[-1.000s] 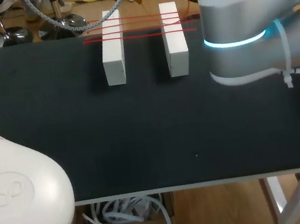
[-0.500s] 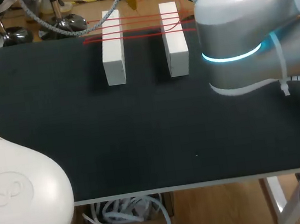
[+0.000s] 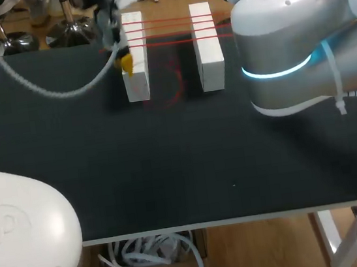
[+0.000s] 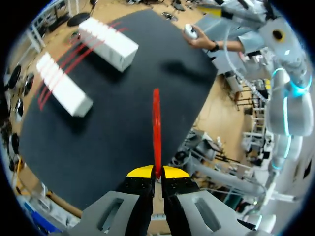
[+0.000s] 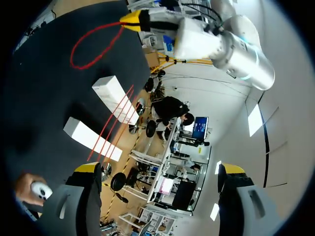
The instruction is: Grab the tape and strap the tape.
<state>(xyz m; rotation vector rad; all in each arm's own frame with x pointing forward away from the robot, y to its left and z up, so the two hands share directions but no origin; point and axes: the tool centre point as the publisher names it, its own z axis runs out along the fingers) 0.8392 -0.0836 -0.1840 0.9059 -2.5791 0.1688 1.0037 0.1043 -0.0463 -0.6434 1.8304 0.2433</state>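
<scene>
Two white blocks stand side by side at the back of the black table, with red tape strands stretched across their far ends. My left gripper hangs over the left block, shut on the tape's end. From it the tape hangs as a blurred slack loop between the blocks. The right wrist view shows that loop under the left gripper. My right gripper is open and holds nothing, high above the table's right side.
The bulky elbow of my right arm hangs over the table's right back part, next to the right block. A grey cable of the left arm sags over the table's back left.
My left gripper has come from behind the table's back edge forward and left to the left block, pulling the tape along; a slack red loop now shows between the blocks. The right arm barely shifted.
</scene>
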